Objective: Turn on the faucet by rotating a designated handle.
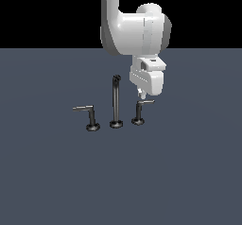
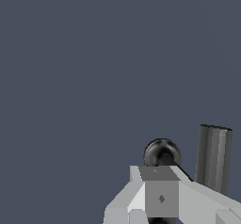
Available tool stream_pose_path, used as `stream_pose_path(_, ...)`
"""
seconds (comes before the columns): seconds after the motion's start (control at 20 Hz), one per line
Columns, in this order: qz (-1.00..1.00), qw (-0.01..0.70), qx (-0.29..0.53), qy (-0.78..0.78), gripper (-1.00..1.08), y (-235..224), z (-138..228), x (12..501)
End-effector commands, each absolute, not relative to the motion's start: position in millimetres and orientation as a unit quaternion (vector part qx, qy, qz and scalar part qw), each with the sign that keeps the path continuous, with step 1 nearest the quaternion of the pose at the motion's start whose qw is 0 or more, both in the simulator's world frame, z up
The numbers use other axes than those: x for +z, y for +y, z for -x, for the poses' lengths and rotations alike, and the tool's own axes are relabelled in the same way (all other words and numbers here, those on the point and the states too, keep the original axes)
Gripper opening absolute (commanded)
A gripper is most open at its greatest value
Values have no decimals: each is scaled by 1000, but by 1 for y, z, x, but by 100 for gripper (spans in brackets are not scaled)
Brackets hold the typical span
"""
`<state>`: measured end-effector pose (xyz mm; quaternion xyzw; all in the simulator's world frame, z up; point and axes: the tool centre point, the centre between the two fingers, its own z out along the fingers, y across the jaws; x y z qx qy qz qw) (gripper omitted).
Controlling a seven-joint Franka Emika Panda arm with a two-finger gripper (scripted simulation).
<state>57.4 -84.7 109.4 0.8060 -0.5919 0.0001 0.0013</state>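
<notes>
The faucet is a dark three-piece set on the grey floor. Its tall thin spout point(image 1: 116, 101) stands in the middle, with a larger long-armed lever point(image 1: 85, 108) to the exterior view's left. The handle point(image 1: 143, 103), the smaller L-shaped lever on a short post with a round base, stands to the spout's right. My gripper point(image 1: 141, 95) hangs just above the handle's short arm, fingers together and empty; I cannot tell whether it touches the arm. In the wrist view the shut fingers point(image 2: 161, 197) cover most of the handle; its round base point(image 2: 162, 151) and the spout point(image 2: 214, 157) show beside them.
The white arm point(image 1: 134, 28) comes down from above, behind the faucet. The flat dark grey floor point(image 1: 56, 181) stretches all around the three pieces.
</notes>
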Motion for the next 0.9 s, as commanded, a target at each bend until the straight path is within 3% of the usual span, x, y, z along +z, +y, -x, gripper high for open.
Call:
stream_pose_path(0.0,-798,1,0,-603,-100,-91,-62,102)
stream_pose_path(0.85,-792,0,0,-611,-100,-98,-63,98)
